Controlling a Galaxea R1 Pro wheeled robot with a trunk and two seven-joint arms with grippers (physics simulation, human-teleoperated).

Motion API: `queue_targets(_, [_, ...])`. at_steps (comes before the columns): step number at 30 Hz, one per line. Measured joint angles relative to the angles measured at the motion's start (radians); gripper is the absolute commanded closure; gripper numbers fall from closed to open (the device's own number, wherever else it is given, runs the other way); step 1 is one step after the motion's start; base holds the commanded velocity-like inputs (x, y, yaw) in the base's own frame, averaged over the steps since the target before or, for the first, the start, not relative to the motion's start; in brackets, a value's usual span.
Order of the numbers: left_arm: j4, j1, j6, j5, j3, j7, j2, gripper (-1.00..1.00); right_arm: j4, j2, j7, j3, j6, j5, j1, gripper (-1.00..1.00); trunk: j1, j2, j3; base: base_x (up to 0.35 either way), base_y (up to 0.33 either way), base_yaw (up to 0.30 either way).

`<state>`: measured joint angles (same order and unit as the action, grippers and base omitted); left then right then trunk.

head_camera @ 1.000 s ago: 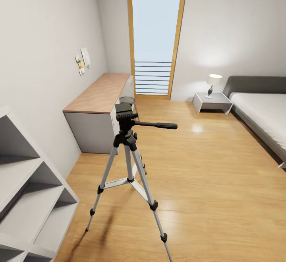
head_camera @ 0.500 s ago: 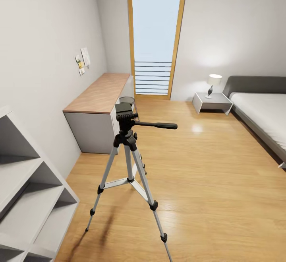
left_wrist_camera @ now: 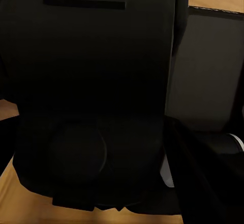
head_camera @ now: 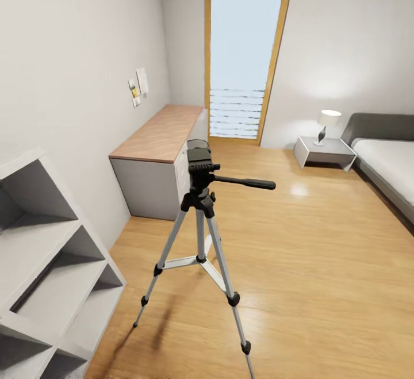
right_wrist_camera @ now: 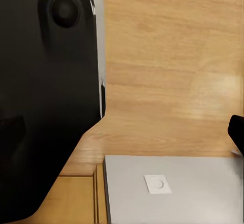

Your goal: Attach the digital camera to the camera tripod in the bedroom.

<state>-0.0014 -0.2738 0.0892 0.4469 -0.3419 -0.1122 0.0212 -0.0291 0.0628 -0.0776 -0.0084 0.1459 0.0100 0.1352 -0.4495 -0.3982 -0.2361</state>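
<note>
The camera tripod (head_camera: pixel 199 212) stands on the light wood floor in the middle of the head view, its three silver legs spread and its black head (head_camera: pixel 199 159) bare. Its long black pan handle (head_camera: pixel 247 183) points right. The digital camera is not identifiable. In the left wrist view a big dark shape (left_wrist_camera: pixel 91 96) with a thin slot and a round disc sits close to the lens; I cannot tell what it is. A dark bar with a white bit (left_wrist_camera: pixel 231 142) crosses one corner. The right wrist view holds a black robot part (right_wrist_camera: pixel 46 91) over the floor.
A wood-topped desk (head_camera: pixel 161 134) runs along the left wall behind the tripod. The grey cube shelf (head_camera: pixel 52 264) stands at near left. The tall window (head_camera: pixel 244 51) is at the back, with a nightstand (head_camera: pixel 325 152), lamp (head_camera: pixel 328 120) and bed (head_camera: pixel 391 166) at right. A grey plate (right_wrist_camera: pixel 173 188) lies below the right wrist.
The whole head view has shifted to the right and slightly down within the last half second, so the camera moved. The tripod keeps its place on the floor.
</note>
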Motion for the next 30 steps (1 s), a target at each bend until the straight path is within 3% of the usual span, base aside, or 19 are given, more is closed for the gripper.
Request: queue_targets(30, [0.000, 0.000, 0.000, 0.000, 0.000, 0.001, 0.000, 1.00, 0.000, 0.001, -0.010, -0.010, 0.001, -0.015, 0.000, -1.00, 0.000, 0.000, 0.000, 0.000, 0.000, 0.012])
